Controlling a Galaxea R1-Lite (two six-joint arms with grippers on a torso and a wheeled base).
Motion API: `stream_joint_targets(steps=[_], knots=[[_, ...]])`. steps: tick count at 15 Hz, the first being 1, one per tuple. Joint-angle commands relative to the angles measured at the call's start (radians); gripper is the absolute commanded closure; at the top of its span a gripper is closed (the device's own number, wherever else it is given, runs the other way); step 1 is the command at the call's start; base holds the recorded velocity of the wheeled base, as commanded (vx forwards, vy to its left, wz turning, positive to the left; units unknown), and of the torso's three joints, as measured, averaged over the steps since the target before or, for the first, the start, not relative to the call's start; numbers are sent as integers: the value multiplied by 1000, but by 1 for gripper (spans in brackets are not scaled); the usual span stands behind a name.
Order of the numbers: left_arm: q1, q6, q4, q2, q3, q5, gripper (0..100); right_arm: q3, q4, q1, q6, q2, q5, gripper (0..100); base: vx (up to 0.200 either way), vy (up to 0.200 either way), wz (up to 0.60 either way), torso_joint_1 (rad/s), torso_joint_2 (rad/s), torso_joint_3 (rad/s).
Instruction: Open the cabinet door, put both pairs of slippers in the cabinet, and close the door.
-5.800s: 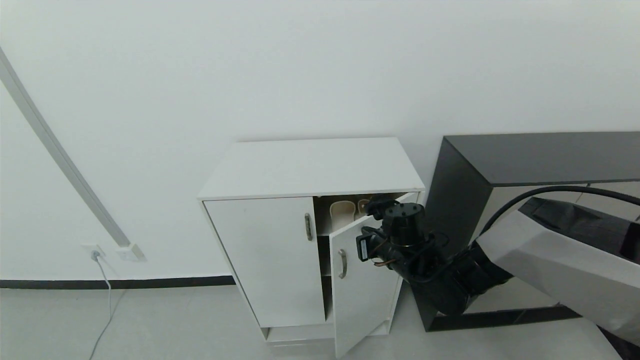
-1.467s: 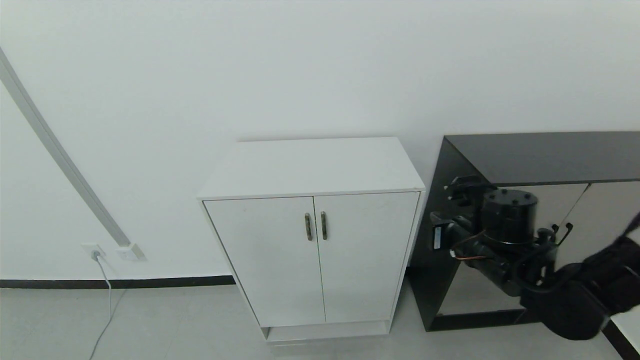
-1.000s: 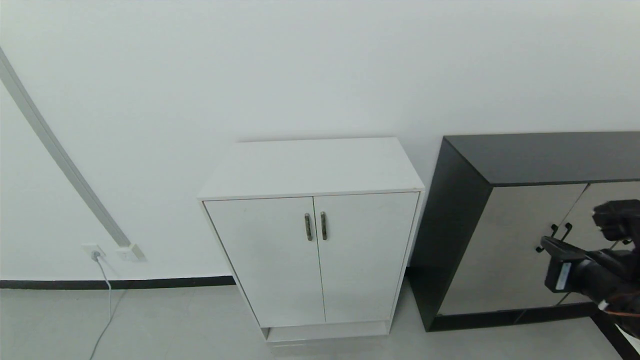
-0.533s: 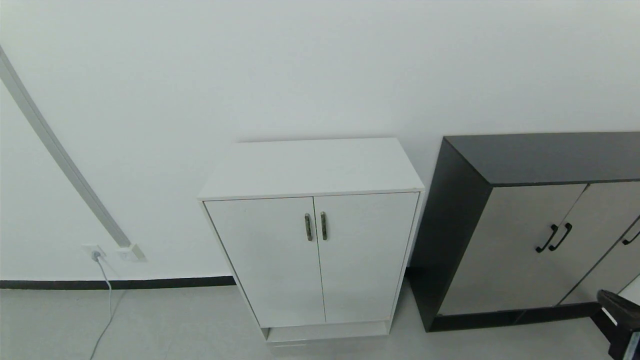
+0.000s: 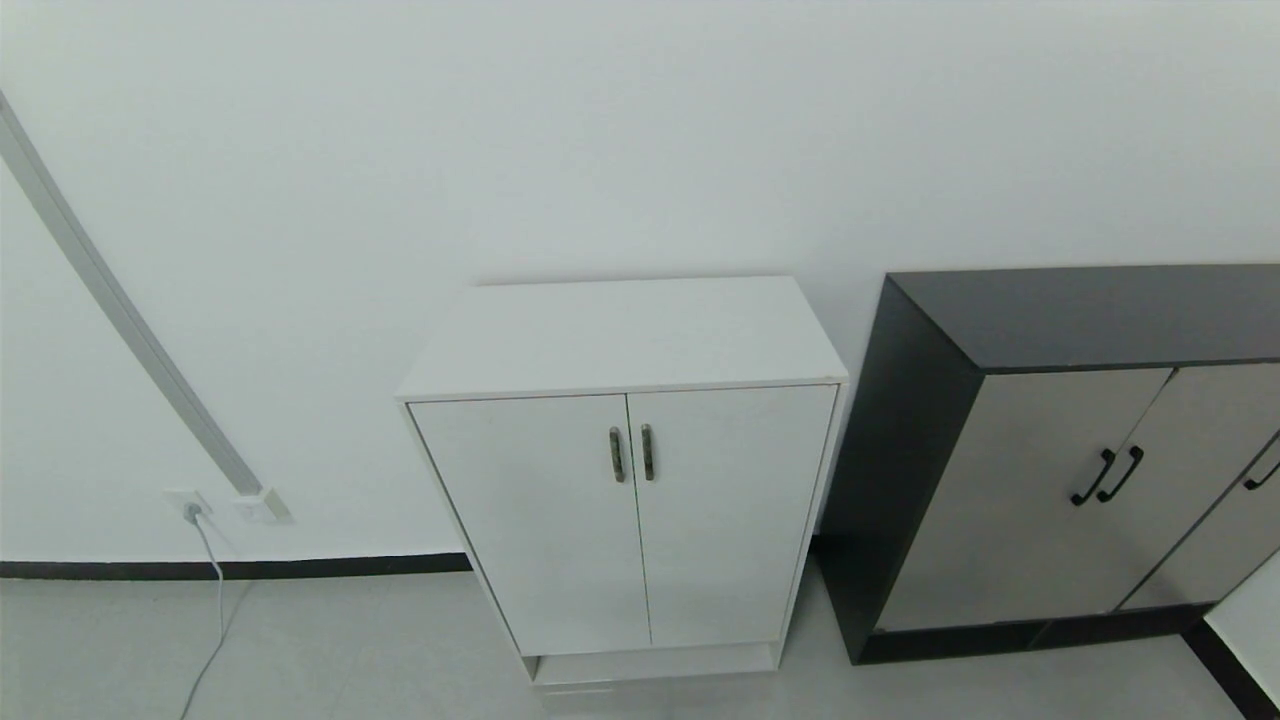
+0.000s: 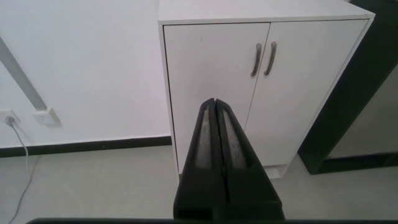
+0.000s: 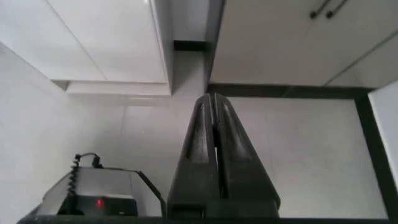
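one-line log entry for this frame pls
white cabinet: both doors shut | left gripper: shut, empty | right gripper: shut, empty

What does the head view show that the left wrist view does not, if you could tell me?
The head view adds the top of the black cabinet and its black door handles. The left wrist view adds the left hand, shut and empty, seen in front of the white cabinet. Both take in the white cabinet with its two doors closed, its pair of metal handles, the wall socket with its cable, and the black skirting.
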Motion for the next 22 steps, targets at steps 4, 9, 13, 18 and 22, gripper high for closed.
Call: stream_joint_targets(steps=[4,9,13,18,22], knots=[[0,0,0,1,0,0,100,4,127,4,-6,-161,60,100,0,0,0,0,0,0],[0,0,0,1,0,0,100,28,142,6,-10,-199,149,100,0,0,0,0,0,0],[0,0,0,1,0,0,100,28,187,-2,-27,-270,244,100,0,0,0,0,0,0],[0,-1,0,1,0,0,100,28,187,-192,-30,-331,243,100,0,0,0,0,0,0],[0,-1,0,1,0,0,100,28,187,-228,-30,-411,243,100,0,0,0,0,0,0]])
